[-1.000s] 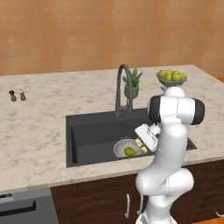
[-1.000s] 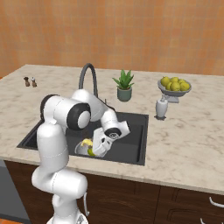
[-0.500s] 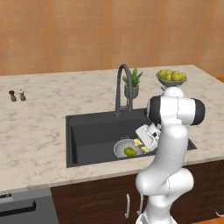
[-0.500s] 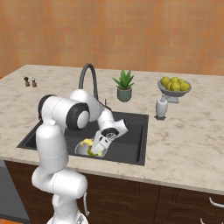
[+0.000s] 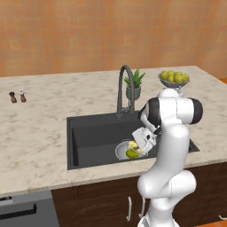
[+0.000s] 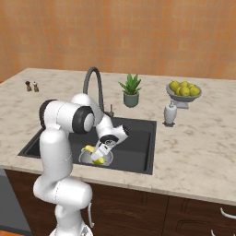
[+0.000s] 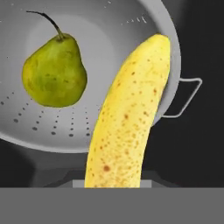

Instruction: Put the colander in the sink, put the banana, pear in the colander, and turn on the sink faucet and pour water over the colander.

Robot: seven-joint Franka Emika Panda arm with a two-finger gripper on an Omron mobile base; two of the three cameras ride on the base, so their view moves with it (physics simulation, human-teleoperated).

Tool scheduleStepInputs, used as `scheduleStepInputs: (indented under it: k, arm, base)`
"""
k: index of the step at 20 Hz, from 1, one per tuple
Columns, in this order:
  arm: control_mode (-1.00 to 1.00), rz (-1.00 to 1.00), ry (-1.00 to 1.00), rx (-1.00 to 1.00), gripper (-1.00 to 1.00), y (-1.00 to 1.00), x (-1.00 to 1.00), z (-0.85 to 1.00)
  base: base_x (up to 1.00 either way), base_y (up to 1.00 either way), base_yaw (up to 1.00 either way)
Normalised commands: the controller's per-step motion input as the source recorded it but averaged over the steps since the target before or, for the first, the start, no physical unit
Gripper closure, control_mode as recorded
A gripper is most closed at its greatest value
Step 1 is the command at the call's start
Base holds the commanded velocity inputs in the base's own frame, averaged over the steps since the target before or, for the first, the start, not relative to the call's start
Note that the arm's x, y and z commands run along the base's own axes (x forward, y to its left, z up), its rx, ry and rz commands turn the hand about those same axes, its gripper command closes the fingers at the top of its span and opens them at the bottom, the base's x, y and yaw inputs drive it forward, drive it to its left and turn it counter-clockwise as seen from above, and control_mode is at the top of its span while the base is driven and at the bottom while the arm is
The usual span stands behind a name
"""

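We have brought the pincer (image 5: pixel 138 142) lower over the silver-grey perforated metal colander (image 7: pixel 109 39) than half a second ago, and it stays clamped on the slim, speckled yellow banana (image 7: pixel 129 113). In the hand view the banana runs from 6 o'clock up to 1 o'clock, its far end over the colander's rim. The small yellow-green pear (image 7: pixel 54 72) with the thin dark stem lies inside at 10 o'clock. The colander sits in the dark charcoal rectangular sink (image 5: pixel 95 133). We judge that releasing the banana comes next, then the tall dark grey gooseneck faucet (image 5: pixel 124 88).
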Motion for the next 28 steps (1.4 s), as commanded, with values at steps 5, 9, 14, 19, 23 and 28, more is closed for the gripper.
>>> scheduleStepInputs:
  k: [5,9,14,19,23,28]
  arm:
    - [-1.00,0.00,-0.07,0.00,1.00,0.00,0.20,-0.80]
    - [-1.00,0.00,-0.07,0.00,1.00,0.00,0.15,-0.45]
    - [-1.00,0.00,-0.11,0.00,-1.00,0.05,0.15,0.00]
    - [-1.00,0.00,-0.12,0.00,-1.00,0.00,0.08,0.12]
    - [-1.00,0.00,-0.12,0.00,-1.00,0.00,0.00,0.53]
    - [-1.00,0.00,-0.14,0.00,-1.00,-0.22,0.00,1.00]
  base:
    - [0.00,0.00,0.00]
    - [0.00,0.00,0.00]
    - [0.00,0.00,0.00]
    - [0.00,0.00,0.00]
    - [0.00,0.00,0.00]
    - [0.00,0.00,0.00]
